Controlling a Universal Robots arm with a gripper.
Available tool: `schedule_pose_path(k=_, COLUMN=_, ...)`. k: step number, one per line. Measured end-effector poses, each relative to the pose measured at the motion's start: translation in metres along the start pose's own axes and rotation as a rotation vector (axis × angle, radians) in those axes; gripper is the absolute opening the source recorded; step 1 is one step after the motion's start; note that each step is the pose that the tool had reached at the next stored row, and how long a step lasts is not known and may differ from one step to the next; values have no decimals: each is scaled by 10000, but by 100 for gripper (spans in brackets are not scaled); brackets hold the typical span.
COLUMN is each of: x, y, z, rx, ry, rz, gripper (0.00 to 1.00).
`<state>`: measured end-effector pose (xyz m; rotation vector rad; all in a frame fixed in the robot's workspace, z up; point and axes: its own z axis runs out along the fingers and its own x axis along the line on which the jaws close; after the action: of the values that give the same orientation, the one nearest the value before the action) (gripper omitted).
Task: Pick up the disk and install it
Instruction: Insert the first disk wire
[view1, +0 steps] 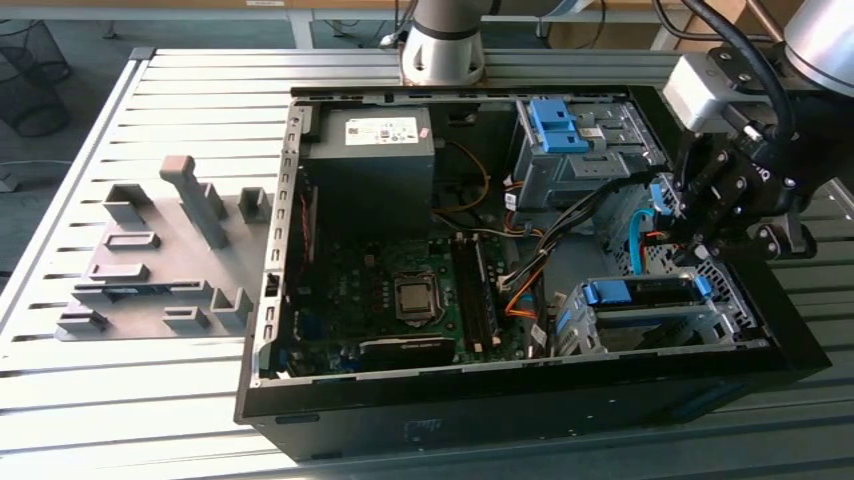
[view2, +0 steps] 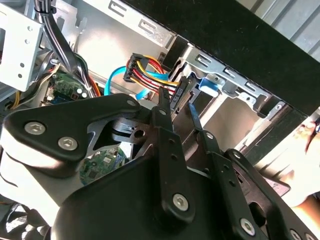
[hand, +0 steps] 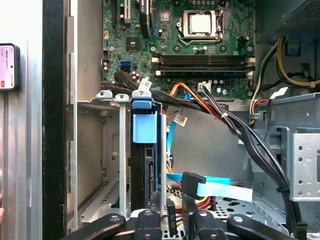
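**Pincer low inside the open computer case, by the drive cage**

The arm reaches down into the open computer case from the exterior view's right, its pincer hanging just above the near drive cage. In the second wrist view the pincer fingers stand close together with a power connector between their tips; I cannot tell whether they clamp it. The disk, blue bracket showing, sits seated in that cage. A bundle of cables crosses beside it. Farther in lies the motherboard, then the grey power supply and a second blue bracket. The slatted bench carries a grey fixture.
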<state>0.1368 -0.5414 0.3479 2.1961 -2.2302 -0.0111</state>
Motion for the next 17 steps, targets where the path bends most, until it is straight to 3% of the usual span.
schedule_pose_path(k=6, x=0, y=0, z=10, rx=0, ry=1, rz=-12, gripper=30)
schedule_pose_path(k=8, x=0, y=0, z=11, rx=0, ry=-8, rz=-22, gripper=17)
schedule_pose_path(k=11, x=0, y=1, z=11, rx=0, ry=-9, rz=-34, gripper=16)
schedule_pose_path(k=17, x=40, y=101, z=13, rx=60, ry=-10, rz=-34, gripper=16)
